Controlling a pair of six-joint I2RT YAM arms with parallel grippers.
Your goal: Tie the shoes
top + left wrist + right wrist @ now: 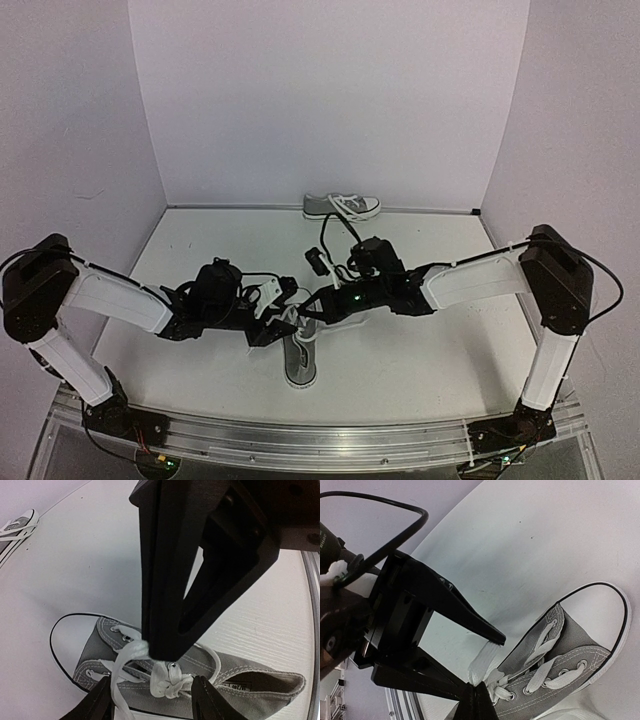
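Note:
One grey sneaker (300, 362) lies near the front middle of the table, toe away from me. It also shows in the left wrist view (240, 672) and the right wrist view (570, 680). My right gripper (477, 700) is shut on a white lace strand (482, 662) just above the top eyelets. From the left wrist it appears as a black wedge (162, 647) pinching the lace. My left gripper (152, 702) is open, its fingers either side of a bunched lace knot (172, 680). The lace strand reaches one left fingertip (495, 639). The second sneaker (342, 207) lies at the back wall.
Both arms meet over the near shoe, the left gripper (283, 308) and the right gripper (312, 308) almost touching. A metal rail (300, 440) runs along the front table edge. White walls close the table on three sides.

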